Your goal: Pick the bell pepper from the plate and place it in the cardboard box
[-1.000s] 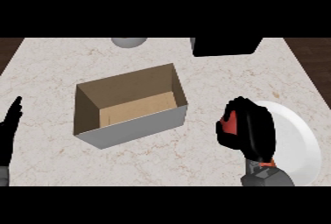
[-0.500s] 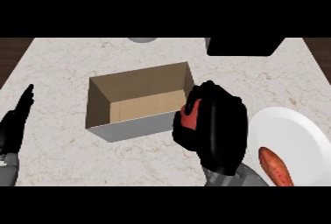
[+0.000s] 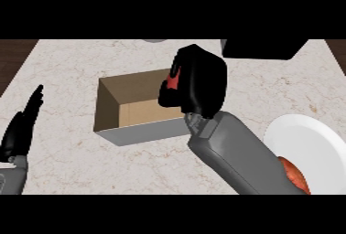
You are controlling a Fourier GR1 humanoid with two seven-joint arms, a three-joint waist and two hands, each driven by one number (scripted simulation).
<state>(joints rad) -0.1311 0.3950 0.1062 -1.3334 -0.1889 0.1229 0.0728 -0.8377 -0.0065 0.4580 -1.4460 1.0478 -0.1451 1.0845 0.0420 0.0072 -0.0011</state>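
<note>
Head view: black right hand (image 3: pixel 199 84) curled round red bell pepper (image 3: pixel 174 81), apparently above right rim of open brown cardboard box (image 3: pixel 109 106); box cavity lies just left; black left hand (image 3: pixel 24 128) rests open at left edge.

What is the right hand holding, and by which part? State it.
The right hand is curled round the bell pepper. Only a red sliver shows, so the gripped part cannot be told.

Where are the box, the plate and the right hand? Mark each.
box (image 3: pixel 145 131): head view, its grey front wall.
plate (image 3: pixel 303 132): head view, white surface.
right hand (image 3: pixel 201 77): head view, its back; fingers curled round the pepper (image 3: pixel 174 82).
</note>
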